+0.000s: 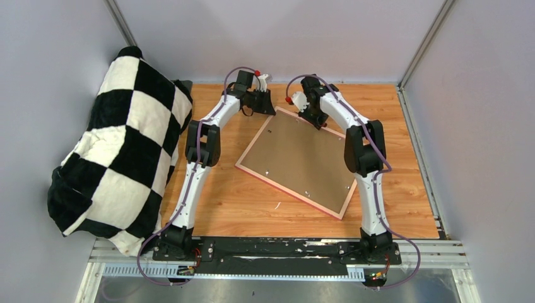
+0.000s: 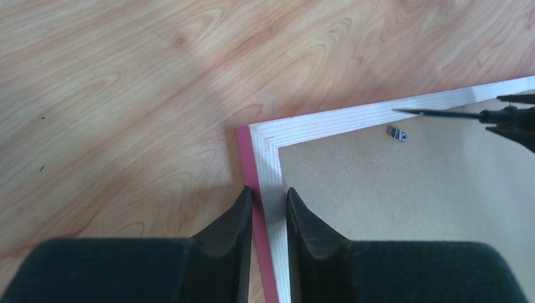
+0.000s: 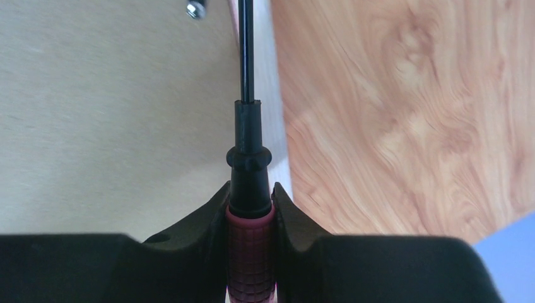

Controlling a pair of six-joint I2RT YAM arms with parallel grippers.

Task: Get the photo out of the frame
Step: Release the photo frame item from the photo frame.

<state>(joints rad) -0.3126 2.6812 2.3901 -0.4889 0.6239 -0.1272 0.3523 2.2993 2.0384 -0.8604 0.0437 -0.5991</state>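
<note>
**Mia:** As the frame [image 1: 287, 192] lies face down on the bench [image 1: 252, 211], where is the photo?

**Ben:** I can't see it from the top. I think it hides under the brown board [image 1: 303, 154]. The left fingers [image 1: 266, 106] are at the far corner of the frame. The right fingers [image 1: 313, 118] are at the far edge, close by.

**Mia:** What does the left arm's camera show?

**Ben:** The left fingers pinch the frame's side bar, just by the corner. One finger is on the pink outside and one is inside, by the board. A thin screwdriver [image 2: 498, 117] pokes in from the right, near a little metal clip [image 2: 396, 133].

**Mia:** And the right arm's camera?

**Ben:** The right fingers hold the screwdriver tight by its pink handle. The black tip points toward a shiny clip at the board's edge.

**Mia:** What could go wrong?

**Ben:** I think the tip could slip off that small clip. Then it could scratch the board, or jab through and hurt the photo. If it pushes hard sideways, the frame could slide out of the left fingers' pinch.
</note>
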